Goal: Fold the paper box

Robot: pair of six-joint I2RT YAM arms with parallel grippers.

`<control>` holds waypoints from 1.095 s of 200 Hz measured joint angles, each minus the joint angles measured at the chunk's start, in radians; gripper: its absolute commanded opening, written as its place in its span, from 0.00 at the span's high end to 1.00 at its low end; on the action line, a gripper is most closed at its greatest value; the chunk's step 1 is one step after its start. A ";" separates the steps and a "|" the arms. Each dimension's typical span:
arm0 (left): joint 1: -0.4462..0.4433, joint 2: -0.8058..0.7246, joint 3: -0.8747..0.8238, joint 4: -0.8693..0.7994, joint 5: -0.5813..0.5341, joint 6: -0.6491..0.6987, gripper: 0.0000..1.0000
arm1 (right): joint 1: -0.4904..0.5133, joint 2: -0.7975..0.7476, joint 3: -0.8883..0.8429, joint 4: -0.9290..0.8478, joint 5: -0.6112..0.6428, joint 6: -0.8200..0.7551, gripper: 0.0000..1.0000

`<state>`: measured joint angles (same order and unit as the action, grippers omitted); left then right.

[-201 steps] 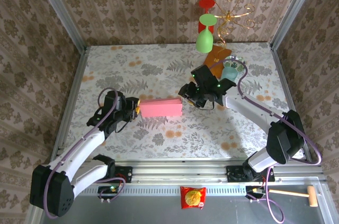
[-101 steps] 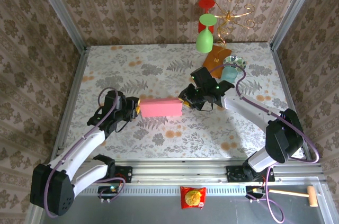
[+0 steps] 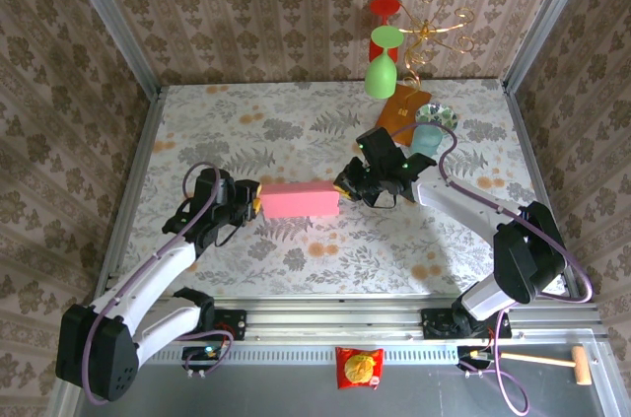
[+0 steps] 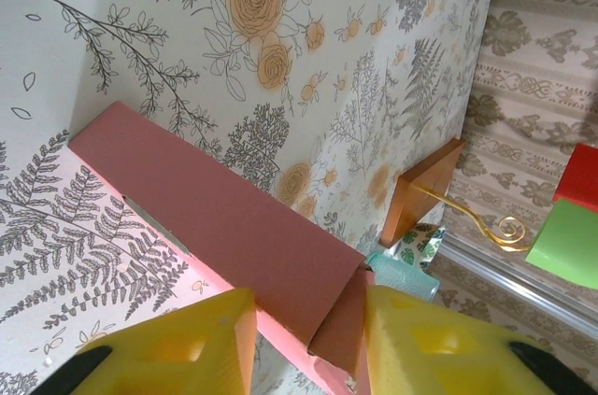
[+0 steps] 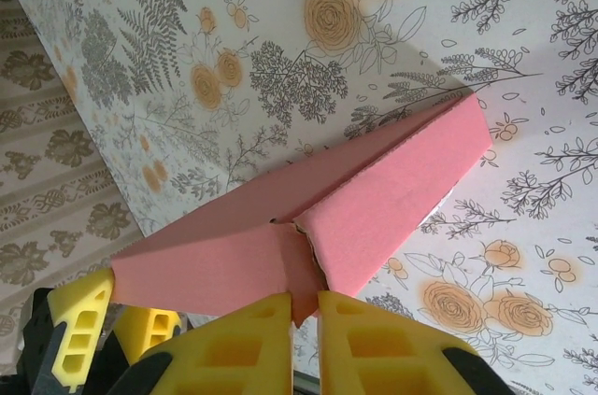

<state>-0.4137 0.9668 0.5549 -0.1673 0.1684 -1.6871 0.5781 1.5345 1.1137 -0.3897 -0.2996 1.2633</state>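
Paper box (image 3: 300,199) lies mid-table as a slim pink bar, one gripper at each end.
Right gripper (image 5: 305,306): fingers closed, pinching the end flap.
Left gripper (image 4: 308,320): fingers astride the other end, flap against one finger; whether it grips, cannot tell.
Behind the right arm, well apart from the box: teal cup (image 3: 427,138), orange-brown packet (image 3: 402,107), green glass (image 3: 381,75).
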 measured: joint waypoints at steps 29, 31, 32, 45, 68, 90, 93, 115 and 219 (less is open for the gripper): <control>0.017 0.000 0.003 -0.021 0.031 0.036 0.55 | -0.003 0.000 -0.005 0.007 -0.001 -0.002 0.89; 0.019 0.000 0.004 -0.024 0.034 0.037 0.54 | -0.003 0.000 -0.005 0.007 -0.001 -0.002 0.89; 0.021 0.000 0.004 -0.026 0.038 0.042 0.54 | -0.003 0.000 -0.005 0.007 -0.001 -0.002 0.89; 0.040 -0.001 0.012 -0.047 0.061 0.066 0.53 | -0.004 0.000 -0.005 0.008 -0.001 -0.003 0.89; 0.081 -0.012 0.036 -0.105 0.100 0.121 0.54 | -0.005 0.000 -0.005 0.008 -0.001 -0.002 0.89; 0.113 -0.015 0.061 -0.133 0.132 0.163 0.56 | -0.005 0.000 -0.005 0.009 -0.001 -0.003 0.89; 0.115 -0.015 0.063 -0.133 0.137 0.166 0.56 | -0.005 0.000 -0.005 0.009 -0.001 -0.003 0.89; 0.116 0.001 0.075 -0.131 0.172 0.190 0.57 | -0.005 0.000 -0.005 0.009 -0.001 -0.002 0.89; 0.112 0.060 0.071 -0.079 0.218 0.218 0.82 | -0.005 0.001 -0.005 0.009 -0.001 -0.003 0.90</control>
<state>-0.3016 1.0271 0.6258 -0.2462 0.3862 -1.4689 0.5728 1.5356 1.1084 -0.3805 -0.3008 1.2606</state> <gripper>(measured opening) 0.191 0.104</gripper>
